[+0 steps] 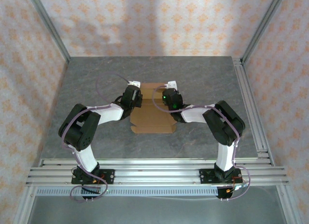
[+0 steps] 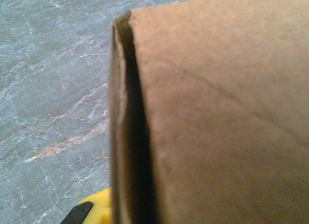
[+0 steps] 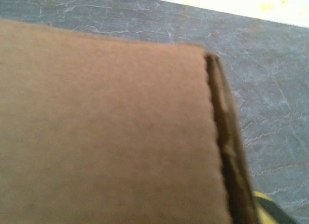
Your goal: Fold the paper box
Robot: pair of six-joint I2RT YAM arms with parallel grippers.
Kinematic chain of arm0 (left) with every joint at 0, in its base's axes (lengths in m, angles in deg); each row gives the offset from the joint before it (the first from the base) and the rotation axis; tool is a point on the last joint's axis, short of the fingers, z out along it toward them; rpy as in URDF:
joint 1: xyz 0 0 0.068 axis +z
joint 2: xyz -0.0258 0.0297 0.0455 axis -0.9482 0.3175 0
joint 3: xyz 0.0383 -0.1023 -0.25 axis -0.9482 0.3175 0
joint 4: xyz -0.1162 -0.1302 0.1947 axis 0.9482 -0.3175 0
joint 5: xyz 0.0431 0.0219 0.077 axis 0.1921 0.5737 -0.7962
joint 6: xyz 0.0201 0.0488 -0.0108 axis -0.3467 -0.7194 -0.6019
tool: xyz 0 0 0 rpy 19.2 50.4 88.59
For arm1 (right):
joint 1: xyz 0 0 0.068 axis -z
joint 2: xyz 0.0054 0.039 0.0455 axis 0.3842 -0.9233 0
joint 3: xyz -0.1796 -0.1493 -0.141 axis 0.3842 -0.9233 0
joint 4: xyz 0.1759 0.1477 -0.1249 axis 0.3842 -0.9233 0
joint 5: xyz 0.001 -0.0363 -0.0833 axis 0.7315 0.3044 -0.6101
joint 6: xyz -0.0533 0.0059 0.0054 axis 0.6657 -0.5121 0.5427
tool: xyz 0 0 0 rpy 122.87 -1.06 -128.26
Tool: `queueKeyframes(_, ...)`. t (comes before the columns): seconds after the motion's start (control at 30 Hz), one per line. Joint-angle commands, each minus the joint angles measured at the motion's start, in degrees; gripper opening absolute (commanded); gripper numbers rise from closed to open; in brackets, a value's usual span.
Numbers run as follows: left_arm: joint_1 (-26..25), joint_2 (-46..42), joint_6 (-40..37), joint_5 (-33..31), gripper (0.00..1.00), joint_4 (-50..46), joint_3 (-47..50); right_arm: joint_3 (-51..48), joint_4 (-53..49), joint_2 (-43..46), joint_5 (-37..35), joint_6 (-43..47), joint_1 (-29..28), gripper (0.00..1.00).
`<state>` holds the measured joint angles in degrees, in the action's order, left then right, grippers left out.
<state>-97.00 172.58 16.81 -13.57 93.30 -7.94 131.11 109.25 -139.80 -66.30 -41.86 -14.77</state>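
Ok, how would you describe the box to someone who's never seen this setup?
Start at the grey marbled table. At its middle, between the left arm and right arm, lies the box. It is the only brown cardboard thing, with notched edges.

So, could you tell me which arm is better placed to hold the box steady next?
Left, probably: the left end effector is shut on the box's doubled left wall, one finger outside it. Whether the right end effector grips is unclear.
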Motion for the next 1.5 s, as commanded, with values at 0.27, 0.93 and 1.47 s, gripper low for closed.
queueKeyframes(0.27, -0.6, 2.4, -0.6, 2.1, 0.00, -6.7, 1.1, -0.7, -1.5, 0.6, -2.4, -0.2, -0.5, 0.08)
queueKeyframes(0.93, -0.8, 0.7, 3.3, 2.5, 0.00, -9.9, 0.1, -12.4, 9.9, 9.7, 10.7, -5.4, 1.0, 0.82)
queueKeyframes(1.47, -1.2, 0.0, 4.0, 2.1, 0.00, -13.7, -1.8, -20.8, 17.5, 15.0, 18.6, -5.4, 5.4, 0.80)
